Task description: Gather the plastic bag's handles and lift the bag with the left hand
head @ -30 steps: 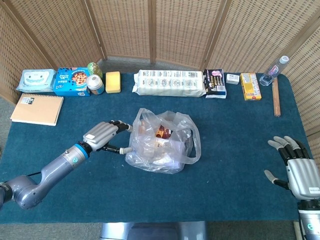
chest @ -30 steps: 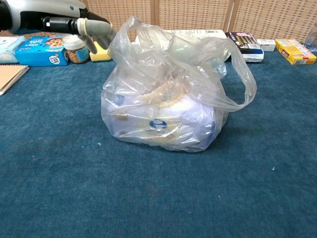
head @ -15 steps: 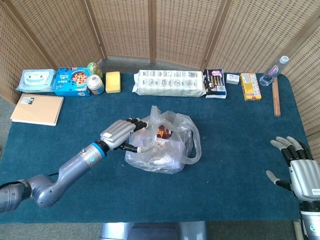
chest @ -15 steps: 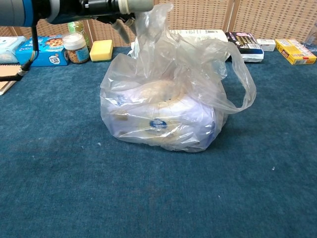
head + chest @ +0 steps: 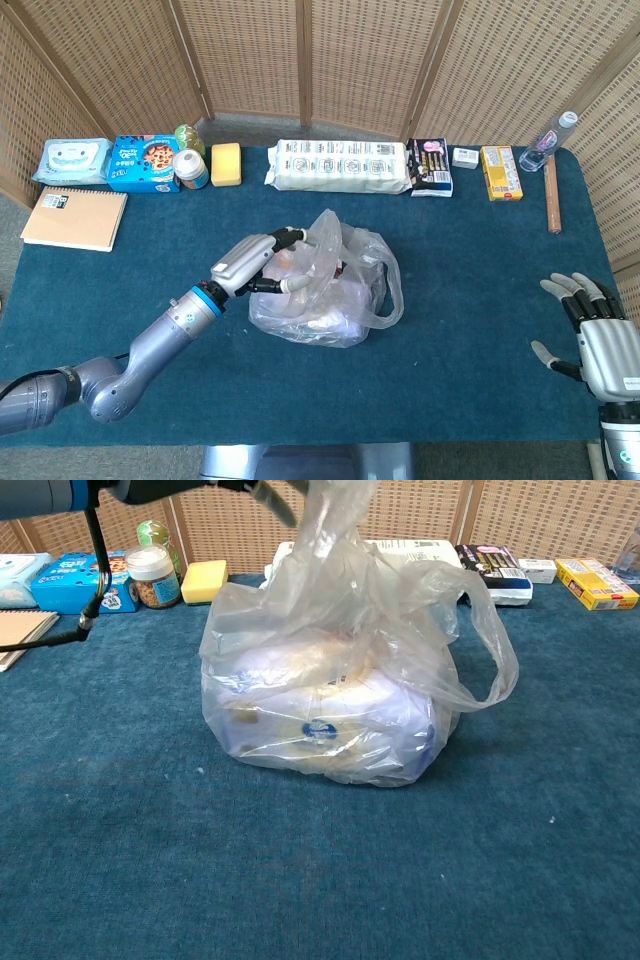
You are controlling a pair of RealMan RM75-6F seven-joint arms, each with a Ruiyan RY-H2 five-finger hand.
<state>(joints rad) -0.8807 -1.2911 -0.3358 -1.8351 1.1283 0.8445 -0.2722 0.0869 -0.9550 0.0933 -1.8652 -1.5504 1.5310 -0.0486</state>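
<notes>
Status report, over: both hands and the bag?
Left hand grips one bag handle. Right hand open, idle. Bag on table; other handle loose.

Left robot hand mostly cut off above the chest view; bag contents blurred.

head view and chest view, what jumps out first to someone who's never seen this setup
The clear, crinkled plastic bag stuffed with items sits mid-table on the dark blue cloth. The grey left hand reaches into its top, pulling one handle upward while the other handle loop droops at the bag's side. At the table's right edge the right hand rests, fingers apart and holding nothing, and a row of packages lines the far edge.
</notes>
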